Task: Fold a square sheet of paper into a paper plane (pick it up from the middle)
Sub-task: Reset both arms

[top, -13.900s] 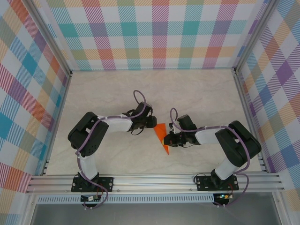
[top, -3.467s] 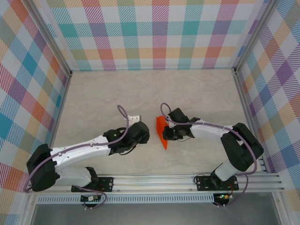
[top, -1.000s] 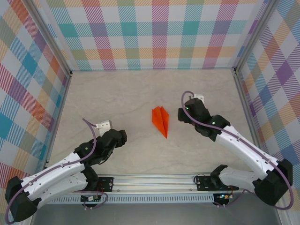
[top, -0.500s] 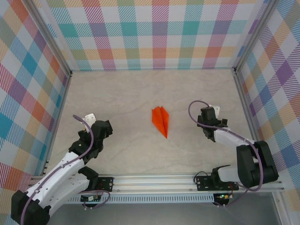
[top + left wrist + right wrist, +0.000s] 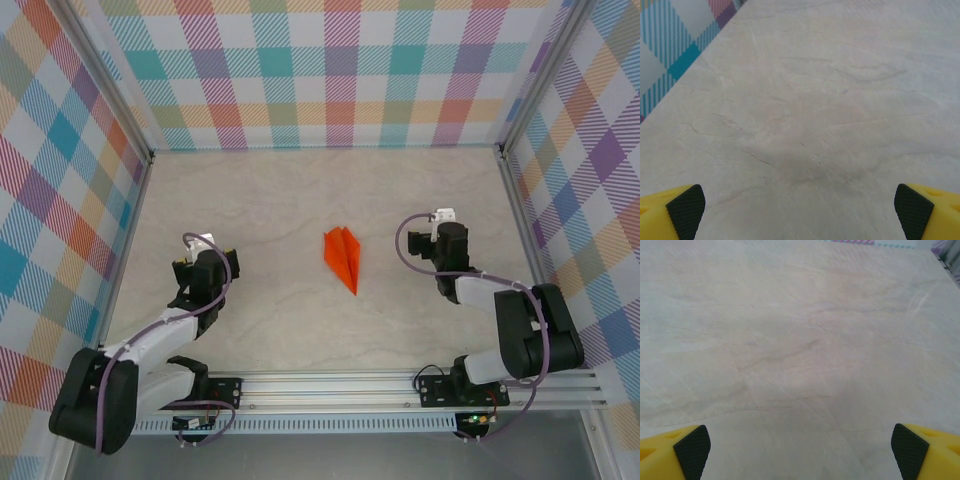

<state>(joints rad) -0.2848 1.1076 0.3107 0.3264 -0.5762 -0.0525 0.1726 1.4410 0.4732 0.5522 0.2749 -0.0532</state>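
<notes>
Plane folded; my left hand (image 5: 800, 210) and right hand (image 5: 801, 450) are spread wide, empty.
The paper plane (image 5: 342, 258) lies mid-worktop (image 5: 280, 200): light, flimsy, easily crushed. I'd pinch gently along its centre crease.

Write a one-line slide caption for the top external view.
Folded orange paper plane lies on the table between the open left tool and open right tool.
</notes>
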